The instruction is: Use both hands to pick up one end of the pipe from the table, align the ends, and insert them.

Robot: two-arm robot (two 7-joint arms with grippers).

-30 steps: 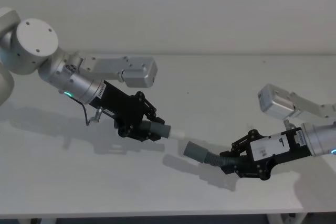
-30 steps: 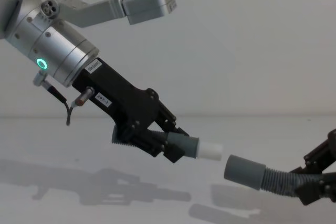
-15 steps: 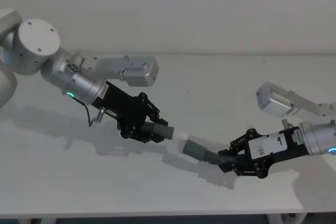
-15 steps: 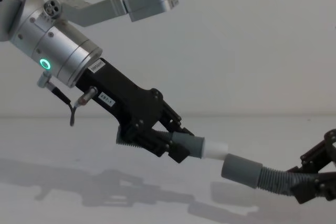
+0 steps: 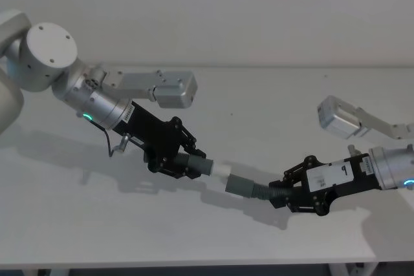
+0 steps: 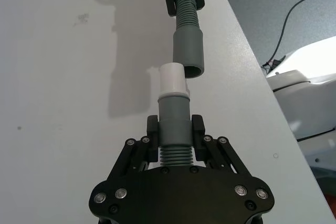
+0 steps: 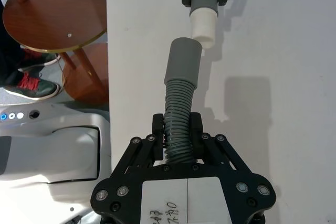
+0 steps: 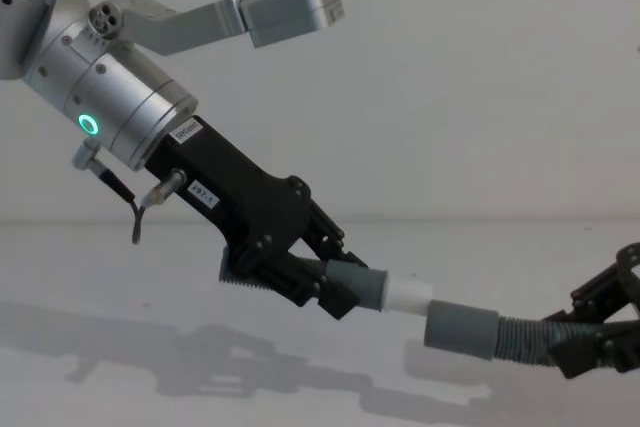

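Note:
Above the white table (image 5: pixel 259 114), my left gripper (image 5: pixel 183 161) is shut on one pipe piece (image 6: pixel 173 121), whose whitish tip (image 5: pixel 222 169) points right. My right gripper (image 5: pixel 284 193) is shut on the ribbed part of the other pipe piece (image 7: pixel 177 111), whose wide grey cuff (image 5: pixel 240 185) points left. The two ends meet at mid-table. In the left wrist view the tip (image 6: pixel 171 80) sits beside the cuff's mouth (image 6: pixel 188 51), slightly off line. From the chest the tip (image 8: pixel 407 296) touches the cuff (image 8: pixel 460 330) at its rim. I cannot tell whether it has entered.
The table's near edge runs close below both grippers. Beyond the side edge in the right wrist view stand a round brown wooden stool (image 7: pixel 52 11) and a person's dark shoes with red laces (image 7: pixel 26 85). A white robot base (image 6: pixel 310 93) lies past the edge in the left wrist view.
The two grippers have moved toward each other. The gap between the whitish tip and the grey cuff has closed, and the ends now touch.

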